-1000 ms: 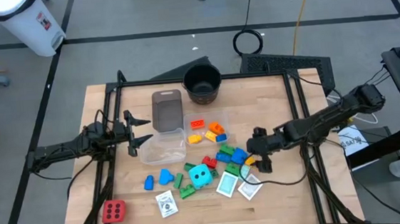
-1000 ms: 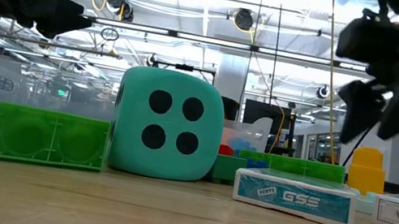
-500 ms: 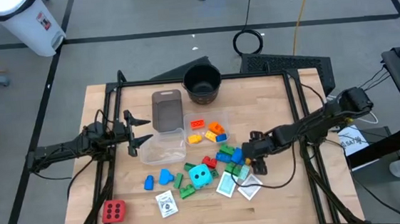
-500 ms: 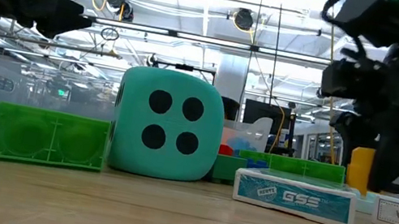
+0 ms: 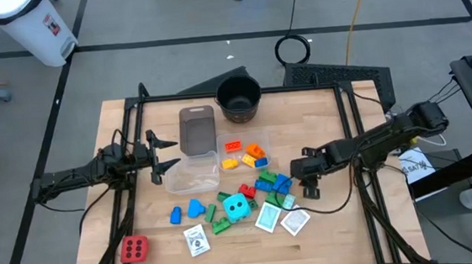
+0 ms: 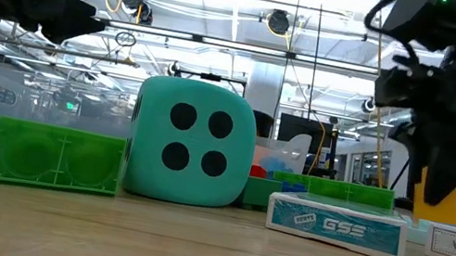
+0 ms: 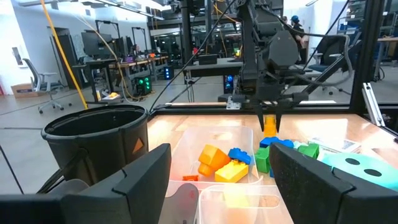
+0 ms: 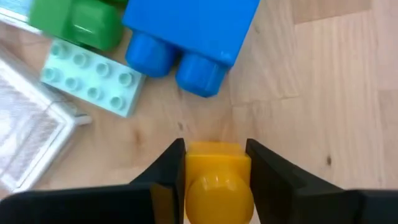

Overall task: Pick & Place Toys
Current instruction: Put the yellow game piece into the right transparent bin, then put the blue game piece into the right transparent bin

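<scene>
On the left, the left end effector [image 5: 163,154] waits with its fingers apart, holding nothing, just beside a clear tub [image 5: 193,172]. In the middle of the bench [image 5: 337,234], the toys lie in a heap around the cyan dotted cube [image 5: 237,206]. On the right, the right end effector [image 5: 308,177] squeezes a small yellow block [image 8: 219,180] between its fingers, still on the bench near a blue block [image 8: 193,38].

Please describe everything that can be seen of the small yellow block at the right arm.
The yellow block is a small, smooth plastic brick with a round stud on one face. The right end effector is shut on it, one dark finger pressing each side. In the low view it is still on the wooden table beside the toy pile.
</scene>
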Controlling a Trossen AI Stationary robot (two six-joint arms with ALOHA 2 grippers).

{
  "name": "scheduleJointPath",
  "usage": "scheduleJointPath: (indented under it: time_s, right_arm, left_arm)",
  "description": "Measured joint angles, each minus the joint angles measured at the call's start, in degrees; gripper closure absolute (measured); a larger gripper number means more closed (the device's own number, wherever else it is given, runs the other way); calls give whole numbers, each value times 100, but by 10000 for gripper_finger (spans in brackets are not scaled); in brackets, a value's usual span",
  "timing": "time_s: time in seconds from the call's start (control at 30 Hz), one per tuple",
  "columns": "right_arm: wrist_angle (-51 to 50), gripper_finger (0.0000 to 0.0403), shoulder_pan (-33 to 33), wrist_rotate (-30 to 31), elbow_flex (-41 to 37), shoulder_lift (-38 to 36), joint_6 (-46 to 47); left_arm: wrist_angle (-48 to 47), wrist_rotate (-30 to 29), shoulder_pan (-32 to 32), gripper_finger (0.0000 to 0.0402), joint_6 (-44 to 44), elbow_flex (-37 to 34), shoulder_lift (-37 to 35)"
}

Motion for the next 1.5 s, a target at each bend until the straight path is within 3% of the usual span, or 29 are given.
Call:
scheduleJointPath:
  time_s: [0.17, 0.43, 0.77, 0.83, 1.03, 1.27, 1.5]
  right_arm:
    - [234, 295, 2, 47, 0, -506, -3]
    - [1578, 294, -48, 1169, 0, -785, -390]
    - [4424, 288, -642, 1169, 0, 119, -2135]
    - [5061, 290, -815, 946, 0, 426, -2436]
    - [6388, 283, -1300, 734, -2, 1321, -2375]
    - [6913, 231, -1465, 733, -4, 1856, -2408]
    - [6065, 166, -1440, 438, -4, 1244, -1898]
  left_arm:
    - [0, 0, 0, 128, 2, -2, -2]
    - [-2, 0, 0, 128, 2, 0, 0]
    - [-1, 0, 0, 128, 1, 0, 0]
    - [0, 0, 0, 128, 0, -2, 0]
    - [2, 0, 0, 128, 0, -2, -2]
    - [2, 0, -1, 128, 1, 0, 0]
    - [0, 0, -2, 128, 0, -1, 0]
